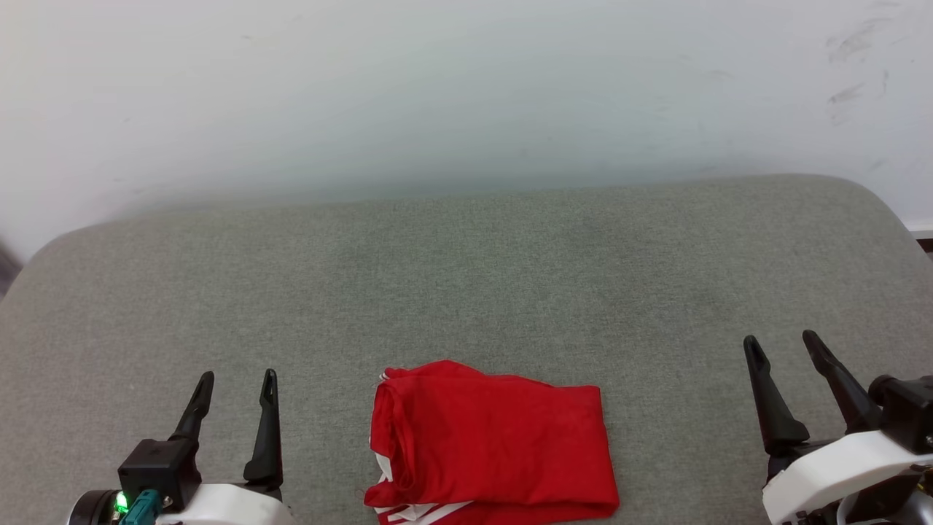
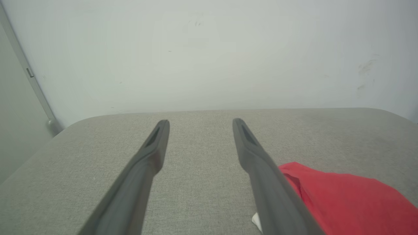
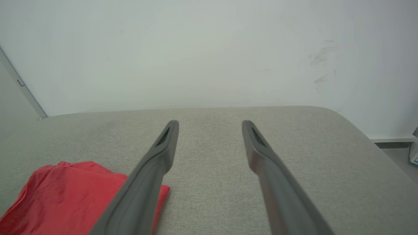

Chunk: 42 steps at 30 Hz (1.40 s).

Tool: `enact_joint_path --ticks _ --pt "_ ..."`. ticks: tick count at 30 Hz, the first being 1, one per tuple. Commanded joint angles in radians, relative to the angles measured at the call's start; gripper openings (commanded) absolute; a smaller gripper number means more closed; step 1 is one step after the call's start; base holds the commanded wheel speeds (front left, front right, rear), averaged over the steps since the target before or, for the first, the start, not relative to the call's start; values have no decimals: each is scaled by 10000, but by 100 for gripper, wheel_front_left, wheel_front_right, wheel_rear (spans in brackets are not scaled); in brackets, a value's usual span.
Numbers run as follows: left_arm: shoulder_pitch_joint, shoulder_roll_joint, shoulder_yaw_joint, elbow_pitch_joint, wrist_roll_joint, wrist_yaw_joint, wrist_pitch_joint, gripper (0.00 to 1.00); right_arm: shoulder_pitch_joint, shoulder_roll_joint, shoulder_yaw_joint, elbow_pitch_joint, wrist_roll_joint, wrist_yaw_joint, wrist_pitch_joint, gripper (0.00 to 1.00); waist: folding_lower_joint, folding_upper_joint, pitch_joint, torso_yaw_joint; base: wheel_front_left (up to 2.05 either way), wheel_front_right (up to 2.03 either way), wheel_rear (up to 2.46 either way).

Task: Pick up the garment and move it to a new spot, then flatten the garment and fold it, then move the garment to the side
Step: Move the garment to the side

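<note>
While left claw (image 1: 238, 378) and right claw (image 1: 781, 340) stand apart, empty, garment (image 1: 496, 445) lies between — long axis crosswise, left claw nearer.

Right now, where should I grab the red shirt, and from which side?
Take the red shirt by its flatter right edge; at the bunched left edge, folds stand raised off the grey cushion. Probably come from the robot's right with the open right gripper, fingers straddling that right edge.

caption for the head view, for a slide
Red garment lies folded on the grey fabric surface between the open left gripper and open right gripper.
</note>
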Motion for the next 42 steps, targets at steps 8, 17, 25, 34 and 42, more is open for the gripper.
enact_joint_path --ticks 8,17,25,34,42 --pt "-228 -170 85 -43 114 -134 -63 100 101 20 -939 768 1115 0 1208 100 1 0 215 423 0 0 0" --pt "-635 -382 18 -265 335 -425 -76 100 -310 -541 -313 2262 3214 0 4404 100 1 0 971 1237 0 0 0" --pt "-1344 -638 74 -177 528 -866 -82 100 -1414 -431 973 3332 4565 0 5387 100 1 0 2018 1700 0 0 0" --pt "-1703 -771 264 0 715 -1201 -84 100 -1991 -226 1627 4695 5023 -11 5772 0 1 0 2625 1785 0 0 0" --pt "-1406 -736 300 241 826 -1287 -84 100 -2356 -684 2297 4549 4941 -8 5363 0 1 0 1931 1076 0 0 0"
